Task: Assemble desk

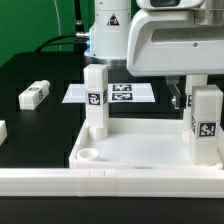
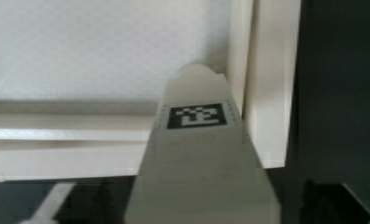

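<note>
The white rimmed tabletop (image 1: 140, 150) lies in front, hollow side up, and in the wrist view it shows as the tabletop (image 2: 93, 50). One tagged leg (image 1: 95, 100) stands upright on it near the exterior view's left. A second tagged leg (image 1: 205, 125) stands at the right side, next to the rim. My gripper (image 1: 200, 95) comes down over its top, and its dark fingers (image 1: 178, 97) reach beside it. In the wrist view the leg (image 2: 200, 150) fills the space between the fingers of the gripper (image 2: 200, 205), which are closing towards its sides.
A loose leg (image 1: 35, 95) lies on the black table at the exterior view's left, and another white part (image 1: 2, 130) shows at the left edge. The marker board (image 1: 115, 93) lies behind the tabletop. A long white rail (image 1: 110, 185) runs along the front. An open round socket (image 1: 88, 155) sits in the left corner.
</note>
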Available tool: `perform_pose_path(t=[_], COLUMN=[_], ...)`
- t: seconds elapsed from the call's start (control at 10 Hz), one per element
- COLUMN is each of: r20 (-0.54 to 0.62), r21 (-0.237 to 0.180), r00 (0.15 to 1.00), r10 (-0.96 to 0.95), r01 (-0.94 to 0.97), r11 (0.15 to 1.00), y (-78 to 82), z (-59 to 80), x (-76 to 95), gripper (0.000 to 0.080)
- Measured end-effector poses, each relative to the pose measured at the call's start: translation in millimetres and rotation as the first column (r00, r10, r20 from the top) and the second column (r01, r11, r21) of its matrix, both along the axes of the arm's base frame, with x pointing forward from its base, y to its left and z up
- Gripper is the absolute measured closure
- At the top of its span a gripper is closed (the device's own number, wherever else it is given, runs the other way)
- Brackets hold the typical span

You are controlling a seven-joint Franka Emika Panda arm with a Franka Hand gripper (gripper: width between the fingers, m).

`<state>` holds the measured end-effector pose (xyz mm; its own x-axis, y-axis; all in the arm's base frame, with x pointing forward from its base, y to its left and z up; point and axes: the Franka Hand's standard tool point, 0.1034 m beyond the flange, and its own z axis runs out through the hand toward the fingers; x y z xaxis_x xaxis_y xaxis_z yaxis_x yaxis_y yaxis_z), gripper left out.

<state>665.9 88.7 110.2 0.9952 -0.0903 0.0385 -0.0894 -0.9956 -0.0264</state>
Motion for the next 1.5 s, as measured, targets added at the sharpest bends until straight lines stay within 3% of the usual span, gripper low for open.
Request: perform_pose_path(t=[0.1,0.2,0.4,0.8,1.1,1.2,1.5], r20=[0.000,-0.001,-0.001,-0.022,-0.042,-0.059,-0.088], r21=[0.000,0.002,0.002,0.037,0.041,0.046,0.042], r00=[1.000,1.000,0.999,0.915,0.768,0.662,0.460], r10=[-0.004,-0.030,-0.032,-0.404,-0.639,-0.747,-0.883], r01=[0.004,0.030,0.032,0.404,0.641,0.749,0.888], r11=[1.000,1.000,0.999,0.914,0.767,0.661,0.458], y=[-0.1,-0.1,-0.1,-4.5,-6.2,-7.0,-10.0], z=[-0.2,-0.2,-0.3,-1.2,-1.2,-1.3,-1.4], x=[0.0,-0.1,0.0,0.7,0.4,-0.2,-0.7], gripper=[0.0432,0.0511,0.0511,0.0511,0.0511,0.0511,0.0511])
